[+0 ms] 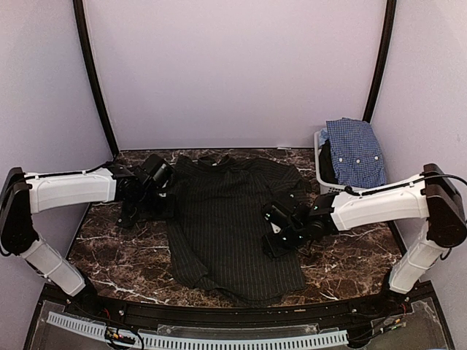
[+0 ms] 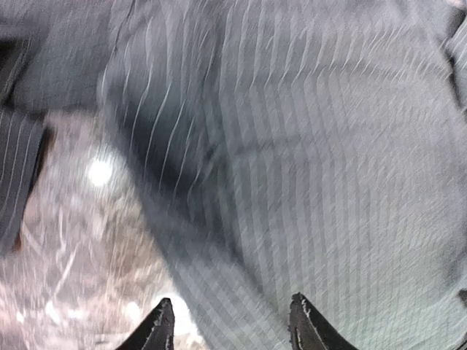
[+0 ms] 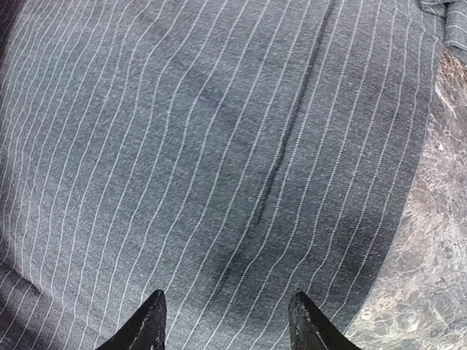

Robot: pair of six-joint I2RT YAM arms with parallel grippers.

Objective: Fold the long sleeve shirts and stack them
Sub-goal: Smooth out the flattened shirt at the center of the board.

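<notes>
Hovering with its fingers apart and nothing between them, the left gripper (image 2: 232,326) hangs over the left side edge of the black pinstriped button-up cloth shirt (image 1: 226,219), where cloth meets bare table. The right gripper (image 3: 226,321) is likewise spread and empty, poised over the shirt's right side near mid-length, with striped cloth and a long crease beneath its tips. Neither one grasps anything.

The black shirt lies spread on the dark brown marbled table (image 1: 124,255), roughly central between the two arms. Its collar (image 1: 211,160) lies toward the far edge and its hem toward the near edge, so its long axis runs far to near, leaning slightly so the hem drifts toward the right. Dark cloth bunched beside the left gripper looks like a sleeve, though I cannot tell for sure, and how the right sleeve lies is unclear.

The blue-and-white small-check cloth shirt (image 1: 355,153) sits heaped in the white slatted plastic basket (image 1: 321,177) at the table's far right corner, well apart from the black one.

By my reading the task is in an early stage. The black shirt is laid out but not yet reduced to a compact fold. The checked shirt is untouched in its basket, and no stack exists yet.
</notes>
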